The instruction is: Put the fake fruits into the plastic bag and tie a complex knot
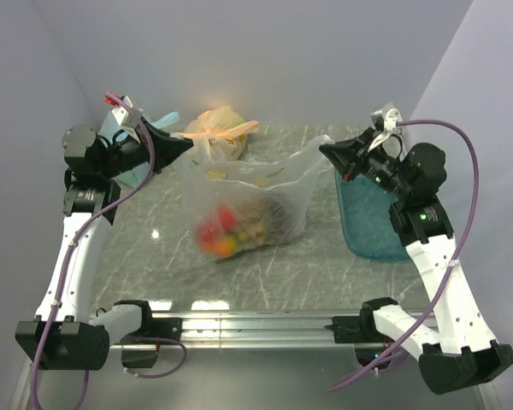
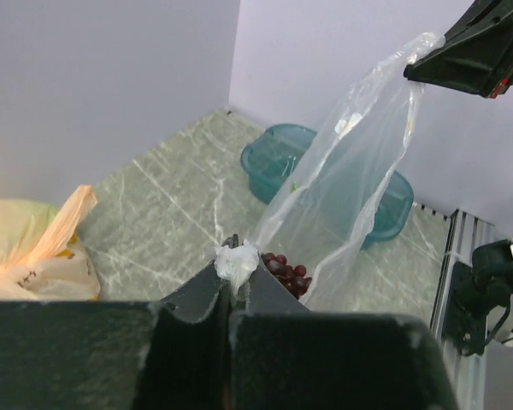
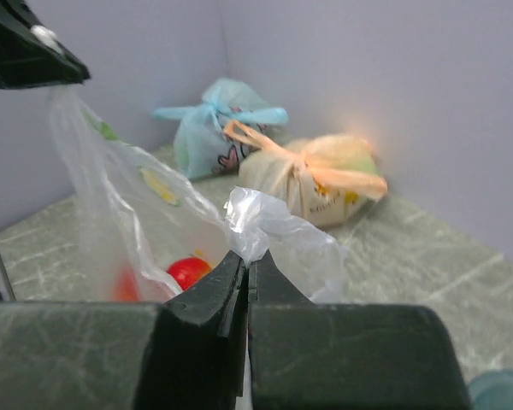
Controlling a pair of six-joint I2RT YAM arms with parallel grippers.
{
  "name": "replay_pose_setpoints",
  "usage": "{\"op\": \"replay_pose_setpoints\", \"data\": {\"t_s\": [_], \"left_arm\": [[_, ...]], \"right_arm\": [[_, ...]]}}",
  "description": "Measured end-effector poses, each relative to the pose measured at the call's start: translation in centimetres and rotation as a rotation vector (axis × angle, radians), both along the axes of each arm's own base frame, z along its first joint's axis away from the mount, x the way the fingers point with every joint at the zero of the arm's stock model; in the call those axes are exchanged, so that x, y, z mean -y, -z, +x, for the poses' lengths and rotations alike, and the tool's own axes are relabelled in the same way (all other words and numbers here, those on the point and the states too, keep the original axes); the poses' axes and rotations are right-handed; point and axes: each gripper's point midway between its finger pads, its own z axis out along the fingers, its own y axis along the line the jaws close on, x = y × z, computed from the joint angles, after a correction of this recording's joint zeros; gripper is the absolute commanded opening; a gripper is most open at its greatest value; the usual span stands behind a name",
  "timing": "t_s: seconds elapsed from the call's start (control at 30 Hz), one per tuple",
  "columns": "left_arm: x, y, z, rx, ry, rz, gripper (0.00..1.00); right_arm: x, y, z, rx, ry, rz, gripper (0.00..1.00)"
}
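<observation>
Pinching what, the left gripper (image 1: 178,147)?

— One handle (image 2: 235,260) of the plastic bag (image 1: 256,192). In its wrist view the jaws are pressed together, with a white wad of crumpled film poking out at their tips.

And the right gripper (image 1: 329,154)?

— Same there. The jaws are closed on the other handle (image 3: 274,226), and a ruffle of clear plastic stands up just past the tips.

So where is the bag, going by the two of them?

— It is strung between them. The mouth is pulled wide from one gripper to the other, and the body sags below both towards the table (image 1: 239,282). I cannot tell whether the bottom rests on the marble or hangs just clear of it.

The fake fruits (image 1: 222,232)?

— They are inside, pooled at the bottom of the bag, lower than either gripper. From above they are a blur of red, orange and green. A dark purple bunch (image 2: 286,272) shows just beyond the left gripper's tips, and a red one (image 3: 186,273) sits just below and left of the right gripper's tips.

Anything else close by?

— A tied orange-yellow bag (image 1: 218,132) lies beyond the left gripper, against the back wall, with a light blue bag (image 3: 209,132) just beside it. A teal tub (image 1: 372,226) sits on the table under the right gripper's arm.
</observation>
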Motion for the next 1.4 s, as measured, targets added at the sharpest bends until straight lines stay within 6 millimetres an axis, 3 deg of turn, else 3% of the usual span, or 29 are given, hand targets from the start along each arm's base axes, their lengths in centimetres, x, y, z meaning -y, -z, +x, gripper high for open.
{"op": "replay_pose_setpoints", "data": {"t_s": [0.17, 0.3, 0.43, 0.47, 0.5, 0.57, 0.6, 0.63, 0.67, 0.77, 0.9, 0.97, 1.03, 1.13, 1.27, 1.4], "left_arm": [[-0.1, 1.5, -0.9, -0.043, 0.001, 0.026, 0.0], [-0.1, 3.8, -2.4, -0.102, -0.002, 0.031, 0.0], [-0.2, 6.1, -1.6, -0.185, -0.009, 0.039, 0.04], [-0.3, 6.7, -1.1, -0.206, -0.015, 0.043, 0.11], [-0.4, 7.5, -0.4, -0.231, -0.025, 0.05, 0.35], [-0.6, 8.8, 0.6, -0.279, -0.039, 0.063, 0.56], [-0.7, 8.9, 1.0, -0.293, -0.047, 0.066, 0.76], [-0.8, 8.7, 1.5, -0.296, -0.054, 0.073, 0.92], [-0.9, 7.9, 2.0, -0.285, -0.059, 0.077, 0.99], [-0.6, 3.5, 3.1, -0.192, -0.089, 0.098, 0.99], [2.1, -3.3, 2.6, 0.023, -0.063, 0.155, 0.99], [4.3, -4.8, 1.9, 0.09, -0.008, 0.191, 0.99], [6.2, -4.9, 1.5, 0.117, 0.049, 0.227, 1.0], [8.6, -1.6, 2.5, 0.08, 0.128, 0.308, 0.97], [11.4, 7.1, 4.2, -0.106, 0.236, 0.442, 0.92], [13.3, 13.8, 3.4, -0.286, 0.341, 0.529, 0.84]], "right_arm": [[0.7, 2.0, -1.1, -0.026, 0.036, -0.007, 0.0], [0.3, 3.4, -2.0, -0.036, 0.018, -0.01, 0.0], [-1.0, 6.1, -2.0, -0.068, -0.009, -0.017, 0.0], [-1.3, 6.7, -1.9, -0.079, -0.013, -0.019, 0.0], [-1.5, 7.2, -1.9, -0.089, -0.019, -0.02, 0.0], [-2.0, 7.6, -1.8, -0.096, -0.03, -0.021, 0.0], [-2.1, 7.5, -1.8, -0.091, -0.033, -0.02, 0.0], [-2.1, 7.4, -1.9, -0.085, -0.035, -0.019, 0.0], [-2.1, 7.1, -1.9, -0.074, -0.036, -0.017, 0.0], [-2.0, 6.2, -2.2, -0.033, -0.04, -0.009, 0.0], [-2.0, 5.1, -2.9, 0.013, -0.05, -0.005, 0.0], [-2.1, 4.7, -3.2, 0.029, -0.056, -0.001, 0.0], [-2.3, 4.6, -3.4, 0.033, -0.059, -0.001, 0.0], [-2.7, 4.7, -3.4, 0.031, -0.056, -0.001, 0.0], [-2.9, 4.9, -3.1, 0.027, -0.036, -0.003, 0.0], [-2.9, 5.1, -2.7, 0.025, -0.017, -0.009, 0.0]]}}
